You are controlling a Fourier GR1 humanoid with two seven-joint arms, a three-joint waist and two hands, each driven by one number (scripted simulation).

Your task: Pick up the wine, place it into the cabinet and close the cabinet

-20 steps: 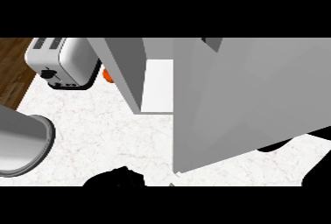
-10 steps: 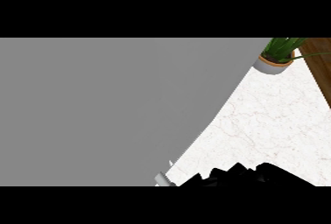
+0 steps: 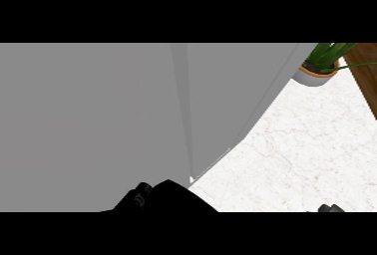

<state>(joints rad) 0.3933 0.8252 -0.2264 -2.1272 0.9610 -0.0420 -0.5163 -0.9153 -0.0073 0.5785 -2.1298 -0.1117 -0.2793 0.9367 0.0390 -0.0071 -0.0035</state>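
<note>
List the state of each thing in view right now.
Cabinet: grey panels fill the view's left and middle, no interior showing; cannot tell if fully closed.
Left hand: at the lower edge, in front of the cabinet; open or shut cannot be told.
Right hand: only a tip shows at the lower right edge.
Potted plant: upright on the counter, upper right.
Wine: not in view.
</note>
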